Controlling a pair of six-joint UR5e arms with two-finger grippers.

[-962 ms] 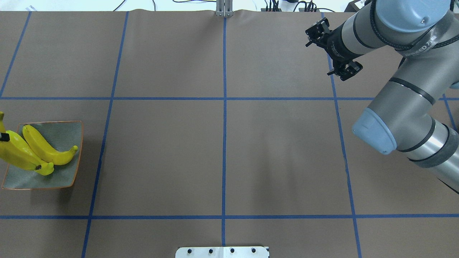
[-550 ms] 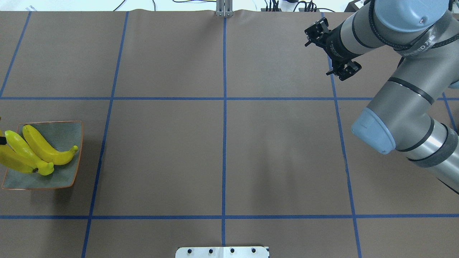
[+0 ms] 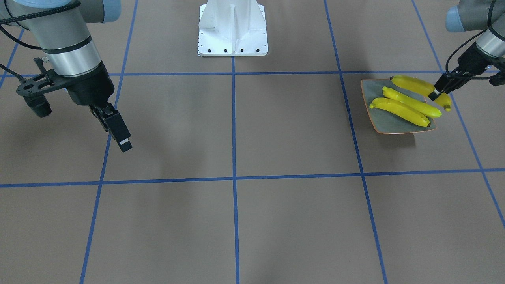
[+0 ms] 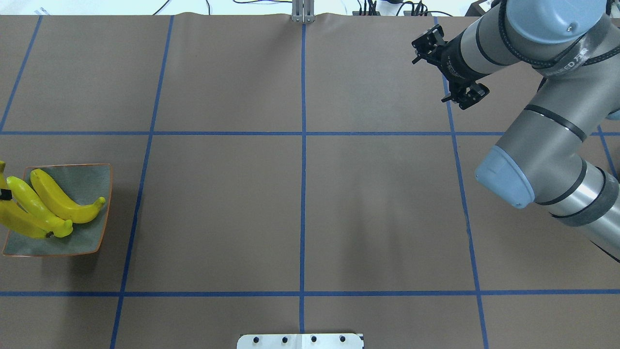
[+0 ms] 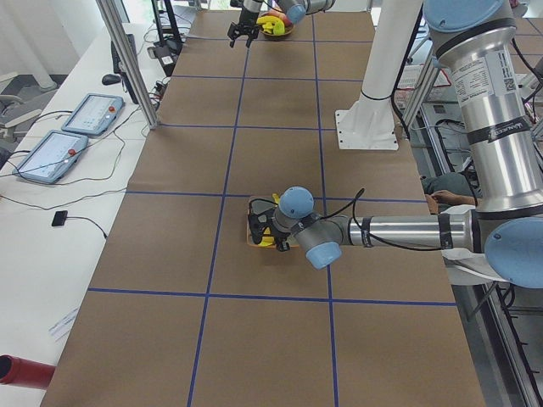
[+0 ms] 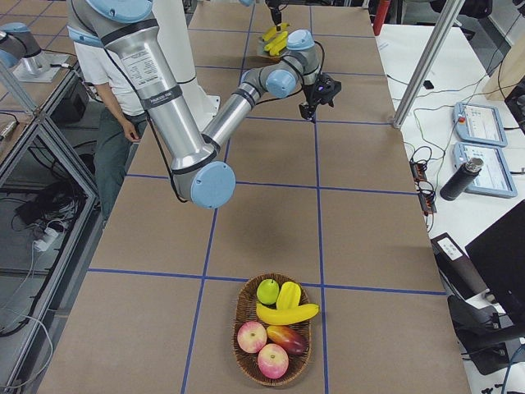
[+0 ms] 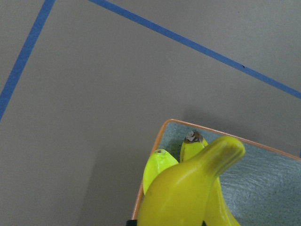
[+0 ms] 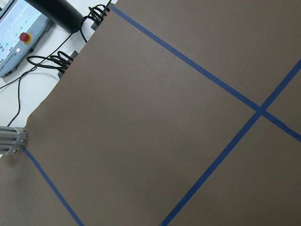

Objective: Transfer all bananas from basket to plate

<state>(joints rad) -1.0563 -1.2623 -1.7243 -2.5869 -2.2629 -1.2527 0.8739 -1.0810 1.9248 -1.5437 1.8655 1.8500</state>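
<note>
The grey-blue plate (image 3: 390, 122) with an orange rim sits at the table's left end and also shows in the overhead view (image 4: 82, 179). Two bananas (image 3: 410, 101) (image 3: 398, 111) lie on it side by side. My left gripper (image 3: 437, 93) is shut on a third banana (image 3: 412, 84), held low over the plate's edge next to the other two; the left wrist view shows it close up (image 7: 188, 188). A fourth banana (image 6: 287, 314) lies in the wicker basket (image 6: 242, 308) at the table's right end. My right gripper (image 3: 124, 144) is open and empty above bare table.
The basket also holds apples (image 6: 252, 336) and other fruit. The white robot base (image 3: 232, 27) stands at the middle of the table's robot side. Blue tape lines cross the brown table cover. A person (image 6: 115, 98) stands beside the table.
The banana in my left gripper has barely moved and is still held over the plate's edge. The right arm has barely moved.
</note>
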